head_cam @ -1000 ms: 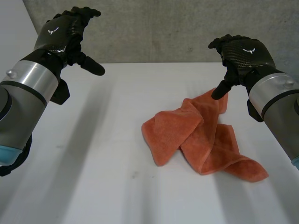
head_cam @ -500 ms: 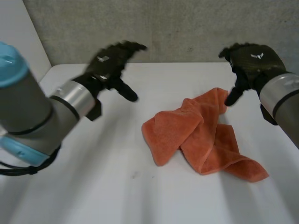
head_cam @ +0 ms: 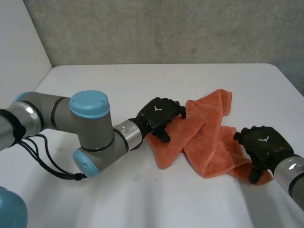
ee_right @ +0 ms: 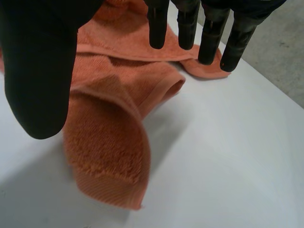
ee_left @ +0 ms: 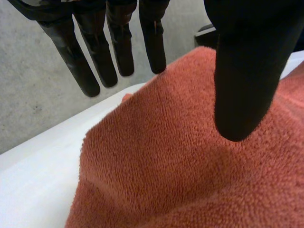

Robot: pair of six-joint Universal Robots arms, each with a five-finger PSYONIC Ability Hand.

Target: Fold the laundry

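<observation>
A crumpled orange towel (head_cam: 209,137) lies on the white table (head_cam: 142,194), right of the middle. My left hand (head_cam: 159,113) hovers over the towel's left fold, its arm stretched low across the table. In the left wrist view its fingers (ee_left: 95,61) are straight and the thumb stands apart above the towel (ee_left: 180,180), gripping nothing. My right hand (head_cam: 263,144) is over the towel's near right corner. In the right wrist view its thumb (ee_right: 40,71) and straight fingers are spread above that folded corner of the towel (ee_right: 109,128), holding nothing.
A grey wall (head_cam: 166,28) runs behind the table's far edge. A white wall stands at the left. Bare table surface lies in front of the towel and to its left, partly crossed by my left arm (head_cam: 90,128).
Both hands have come down from high above the table to the towel. The left arm swung right to the towel's left fold; the right hand moved nearer to the near right corner.
</observation>
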